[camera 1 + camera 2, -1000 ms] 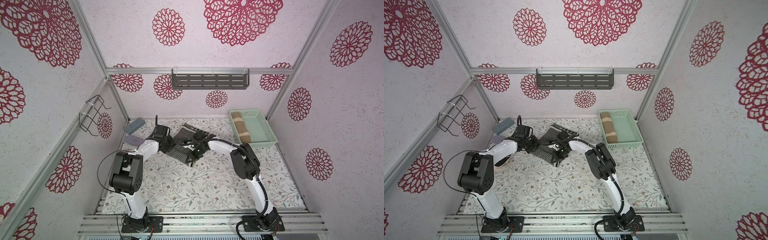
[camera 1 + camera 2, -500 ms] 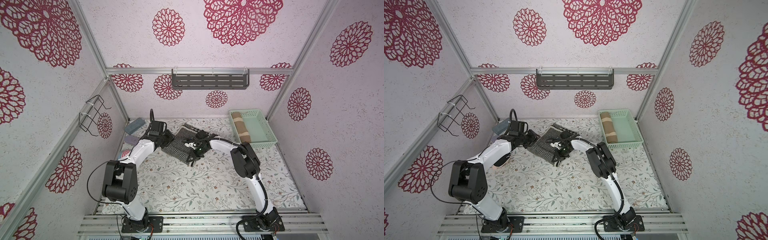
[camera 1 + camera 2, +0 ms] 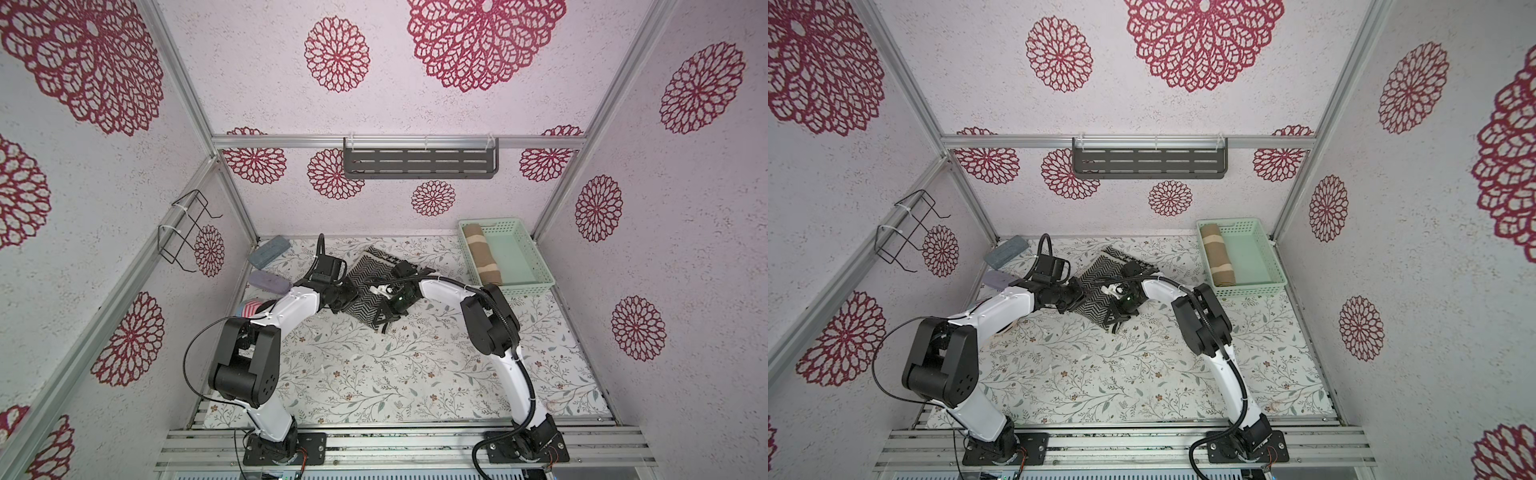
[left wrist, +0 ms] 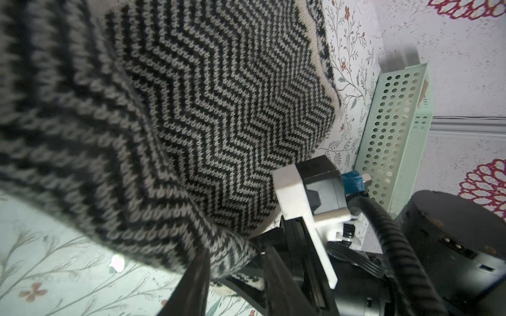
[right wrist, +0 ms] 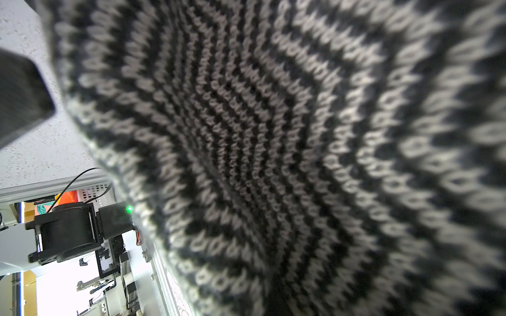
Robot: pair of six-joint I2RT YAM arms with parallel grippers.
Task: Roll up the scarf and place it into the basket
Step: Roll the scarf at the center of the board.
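The scarf is a black-and-white zigzag knit, partly folded on the table at the back middle. My left gripper is at its left edge, part open around a fold of the knit that bulges between the two dark fingers. My right gripper is at the scarf's near corner. In the right wrist view the scarf fills the frame and hides the jaws, running down into them. The mint-green basket stands at the back right.
A rolled brown cloth lies along the basket's left side. A grey-blue block, a lilac block and a red-striped item lie by the left wall. A dark slotted shelf and a wire rack hang on the walls.
The left arm shifted a little toward the rear left corner, then back, staying at the scarf's left edge. The right arm has barely moved.
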